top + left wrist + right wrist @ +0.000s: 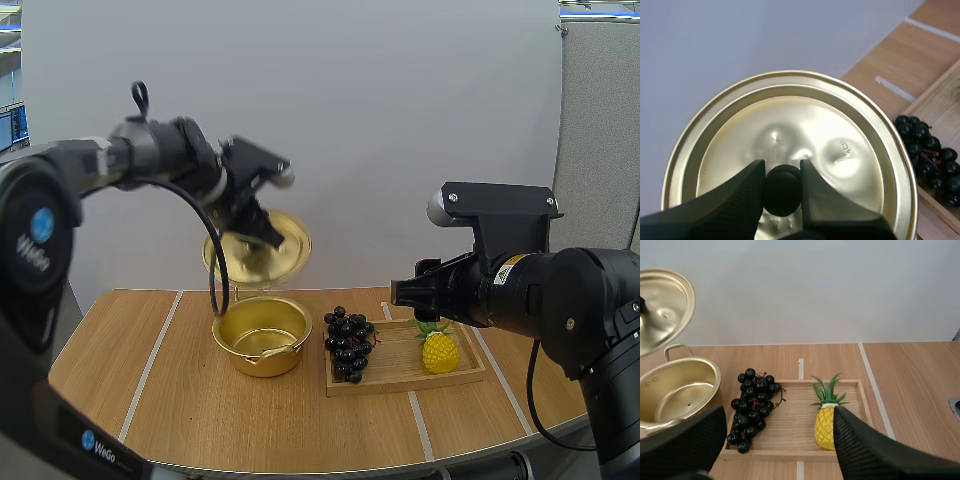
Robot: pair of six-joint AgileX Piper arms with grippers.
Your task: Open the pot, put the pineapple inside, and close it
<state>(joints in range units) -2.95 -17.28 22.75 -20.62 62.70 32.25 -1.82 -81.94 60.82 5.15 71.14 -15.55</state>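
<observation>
Where my left hand (pixel 781 170) closes, its two black fingers (pixel 740 195) pinch the dark knob (pixel 782 192) of the one gold lid (pixel 805 120) between them. The lid hangs tilted in the air, clear of the desk (pixel 180 400). Under it stands the single gold pot (pixel 262 358), uncovered and with nothing inside, its two handles (pixel 677 347) showing at opposite sides of the rim. Just beside the pot, on its right and not touching it, lies one wooden tray (pixel 400 375). On the tray rest two things. One bunch of dark grapes (pixel 348 345) is at the end nearer the pot. One yellow pineapple (pixel 440 352) with green leaves is toward the other end, apart from the grapes. My right hand (pixel 780 412) has its two fingers spread wide with nothing between them. It seems to hang above the tray, near the pineapple. As far as the high view shows it touches neither, though from the wrist view one finger (pixel 865 450) overlaps the fruit and I cannot be sure.
</observation>
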